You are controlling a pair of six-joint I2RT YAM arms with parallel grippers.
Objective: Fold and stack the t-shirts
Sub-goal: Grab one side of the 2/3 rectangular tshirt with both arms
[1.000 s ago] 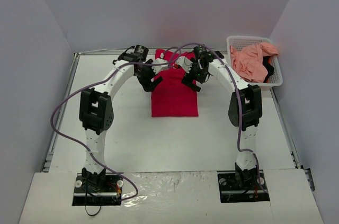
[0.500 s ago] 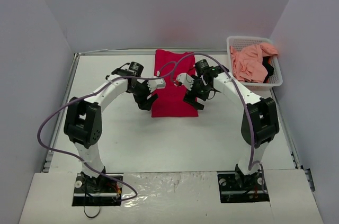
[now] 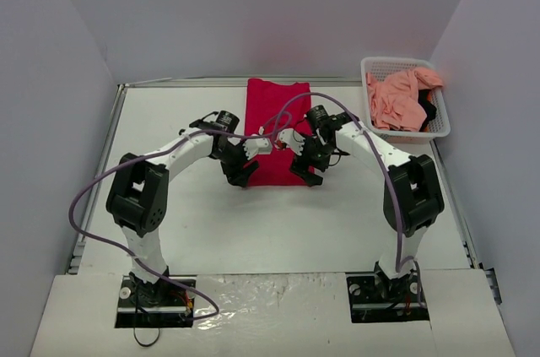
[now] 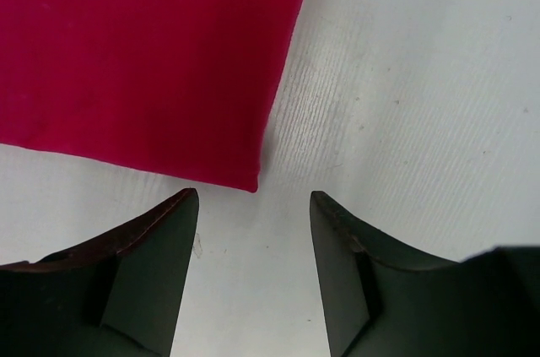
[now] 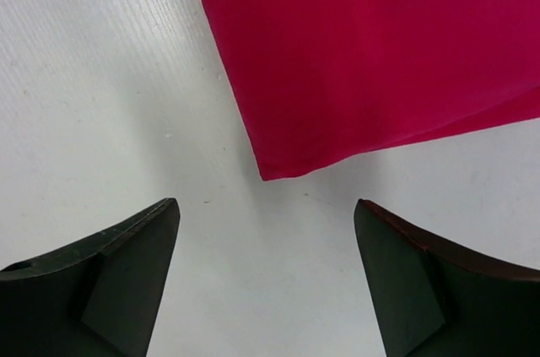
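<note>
Two grippers are positioned at the near end of the crimson t-shirt (image 3: pixel 268 97), one at each near corner. The shirt lies flat on the tabletop (image 3: pixel 337 222) as a long, narrow rectangle. It runs from the middle of the far edge toward the centre.

The left gripper (image 3: pixel 240 175) is at the near left corner of the shirt. In the left wrist view, its jaws are parted and hold nothing. The cloth corner (image 4: pixel 245 175) lies on the bare surface just ahead of the gap between the fingers (image 4: pixel 152 247).

The right gripper (image 3: pixel 306 175) is at the near right corner. Its jaws are spread wider and are also released. The corner (image 5: pixel 278 163) points into the gap without touching either finger.

One white lattice basket (image 3: pixel 396 62) stands in the far right corner of the tabletop. It contains the crumpled salmon-pink t-shirt (image 3: pixel 395 97), with a black garment (image 3: pixel 429 112) beside it.
</note>
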